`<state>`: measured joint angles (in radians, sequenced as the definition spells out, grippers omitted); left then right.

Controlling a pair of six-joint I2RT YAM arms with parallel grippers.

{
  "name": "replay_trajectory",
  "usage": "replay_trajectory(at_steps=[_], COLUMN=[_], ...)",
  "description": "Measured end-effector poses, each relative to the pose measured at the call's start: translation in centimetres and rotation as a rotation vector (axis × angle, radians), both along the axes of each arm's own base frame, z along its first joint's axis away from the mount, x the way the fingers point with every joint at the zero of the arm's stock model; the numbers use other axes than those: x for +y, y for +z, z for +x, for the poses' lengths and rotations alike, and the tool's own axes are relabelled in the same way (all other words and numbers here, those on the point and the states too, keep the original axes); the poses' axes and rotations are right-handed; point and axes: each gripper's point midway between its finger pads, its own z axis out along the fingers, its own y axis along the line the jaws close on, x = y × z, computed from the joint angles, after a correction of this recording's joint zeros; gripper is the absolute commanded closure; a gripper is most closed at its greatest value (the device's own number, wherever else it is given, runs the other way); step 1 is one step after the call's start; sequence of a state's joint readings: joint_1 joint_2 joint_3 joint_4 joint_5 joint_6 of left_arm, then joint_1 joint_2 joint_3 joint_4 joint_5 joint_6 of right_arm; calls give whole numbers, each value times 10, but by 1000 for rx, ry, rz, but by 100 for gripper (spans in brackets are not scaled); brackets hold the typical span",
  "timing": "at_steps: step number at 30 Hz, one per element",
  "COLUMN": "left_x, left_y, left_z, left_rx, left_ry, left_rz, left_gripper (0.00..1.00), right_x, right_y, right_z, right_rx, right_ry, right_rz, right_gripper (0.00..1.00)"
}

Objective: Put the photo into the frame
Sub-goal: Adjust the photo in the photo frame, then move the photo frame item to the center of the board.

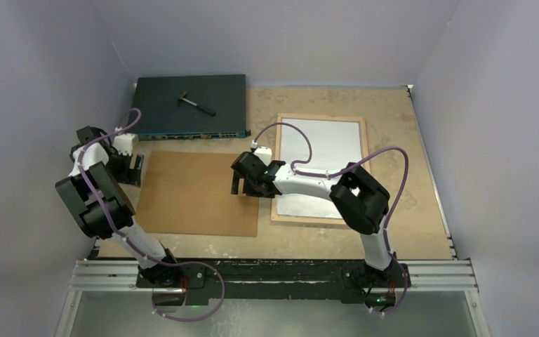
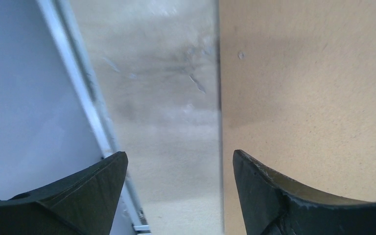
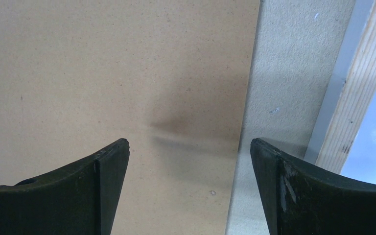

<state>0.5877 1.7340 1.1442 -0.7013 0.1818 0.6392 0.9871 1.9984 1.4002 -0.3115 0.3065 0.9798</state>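
The frame lies flat at the right, light wood back up. A white rectangle fills it; it looks like the photo's plain back, and no printed image shows. The frame's wood rim shows in the right wrist view. A plain brown backing board lies left of the frame. My right gripper is open and empty over the board's right edge, fingertips astride that edge. My left gripper is open and empty at the board's left edge, straddling it.
A dark network switch sits at the back left with a small black tool on top. A metal rail and wall run just left of my left gripper. Grey walls close in both sides and the back.
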Motion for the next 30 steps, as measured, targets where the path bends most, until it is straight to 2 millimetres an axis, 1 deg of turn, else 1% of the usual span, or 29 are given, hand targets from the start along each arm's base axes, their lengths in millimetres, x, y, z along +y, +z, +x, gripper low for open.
replay_trajectory(at_steps=[4, 6, 8, 9, 10, 12, 14, 18, 20, 25, 30], left_x=[12, 19, 24, 26, 28, 29, 27, 15, 9, 3, -6], left_y=[35, 54, 63, 64, 63, 53, 37, -2, -15, -16, -15], left_z=[23, 30, 32, 32, 32, 29, 23, 8, 4, 17, 28], left_rx=[-81, -130, -152, -156, -155, -139, -106, -20, 8, -11, -36], left_ry=[-7, -10, -8, -5, -3, -2, 0, -9, -20, -47, -73], left_rz=[38, 83, 118, 132, 142, 148, 140, 105, 102, 146, 186], left_gripper=[23, 24, 24, 24, 25, 25, 25, 25, 26, 28, 30], right_x=[-4, -7, -10, -11, -12, -13, -14, -14, -14, -11, -1], right_y=[-1, 0, 0, -1, -1, -1, -1, -1, -1, -3, -1], right_z=[4, 9, 12, 13, 14, 15, 16, 16, 16, 18, 22], right_rx=[-2, -6, -7, -7, -7, -6, -5, -4, -2, -2, -7], right_ry=[-18, -32, -41, -44, -47, -52, -58, -62, -65, -73, -72], right_rz=[-3, -6, -8, -9, -9, -10, -9, -8, -7, 4, 38], right_gripper=[4, 3, 3, 3, 3, 3, 2, 2, 2, 3, 2])
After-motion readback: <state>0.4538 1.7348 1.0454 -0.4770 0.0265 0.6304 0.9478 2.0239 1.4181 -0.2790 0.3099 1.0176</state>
